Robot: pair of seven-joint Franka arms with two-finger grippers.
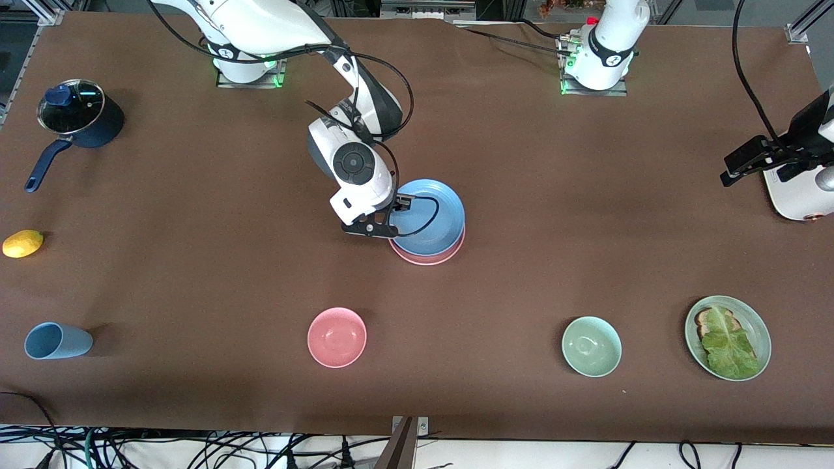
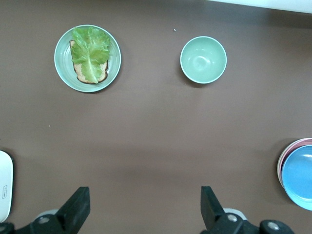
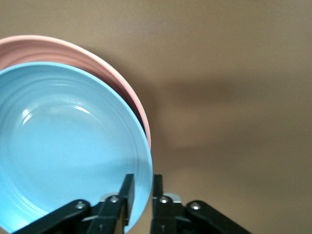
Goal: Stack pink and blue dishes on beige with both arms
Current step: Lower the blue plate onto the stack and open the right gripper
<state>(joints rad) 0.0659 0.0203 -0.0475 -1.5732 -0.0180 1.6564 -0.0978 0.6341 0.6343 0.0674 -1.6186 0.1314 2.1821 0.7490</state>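
Observation:
My right gripper (image 1: 402, 204) (image 3: 141, 187) is letting go of the rim of the blue plate (image 1: 430, 215) (image 3: 68, 146) at mid-table. That plate lies over the pink plate (image 1: 427, 258) (image 3: 58, 46), shifted slightly off it, and its edge at the gripper is raised clear of the pink rim. The beige plate is hidden or out of view. Over the left arm's end of the table my left gripper (image 1: 733, 168) (image 2: 145, 200) waits high up, open and holding nothing. Its wrist view catches the blue plate (image 2: 300, 175) and the pink rim (image 2: 287, 148) at the edge.
Nearer the front camera stand a pink bowl (image 1: 337, 337), a green bowl (image 1: 591, 346) (image 2: 203, 59) and a green plate with lettuce on toast (image 1: 756, 326) (image 2: 63, 63). At the right arm's end are a blue cup (image 1: 57, 341), a lemon (image 1: 23, 243) and a lidded pot (image 1: 78, 117).

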